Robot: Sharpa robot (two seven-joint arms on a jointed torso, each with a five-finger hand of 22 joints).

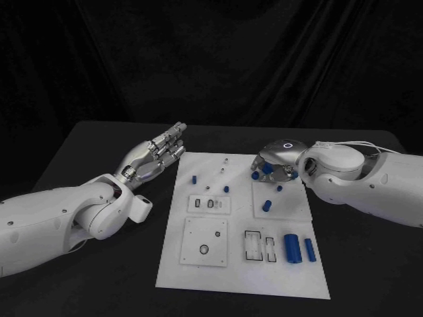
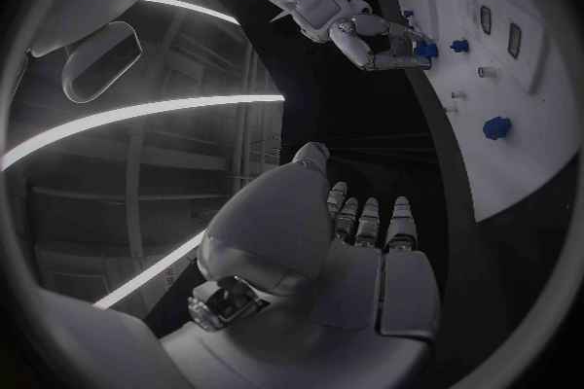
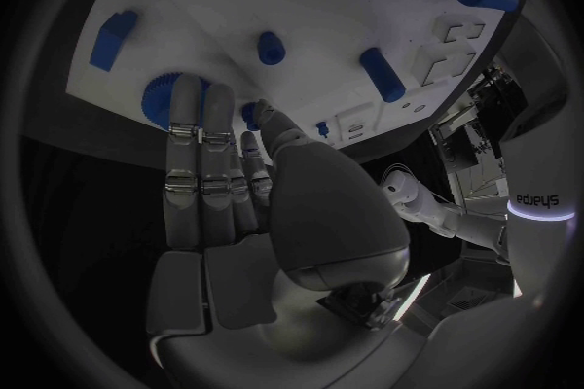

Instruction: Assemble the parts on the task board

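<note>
The right hand (image 1: 273, 166) is lowered over the far right part of the white board (image 1: 221, 277), fingers bent and side by side; a round blue part (image 3: 162, 98) lies right at their tips, possibly touched. The left hand (image 1: 157, 153) is held flat and empty, well apart from it.

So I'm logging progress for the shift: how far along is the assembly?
Early. Nothing looks clearly finished: blue parts lie loose on the task board. The right hand is down on the board's far end, fingers at a blue part; grip unclear. The left hand hovers open beside the board.
</note>
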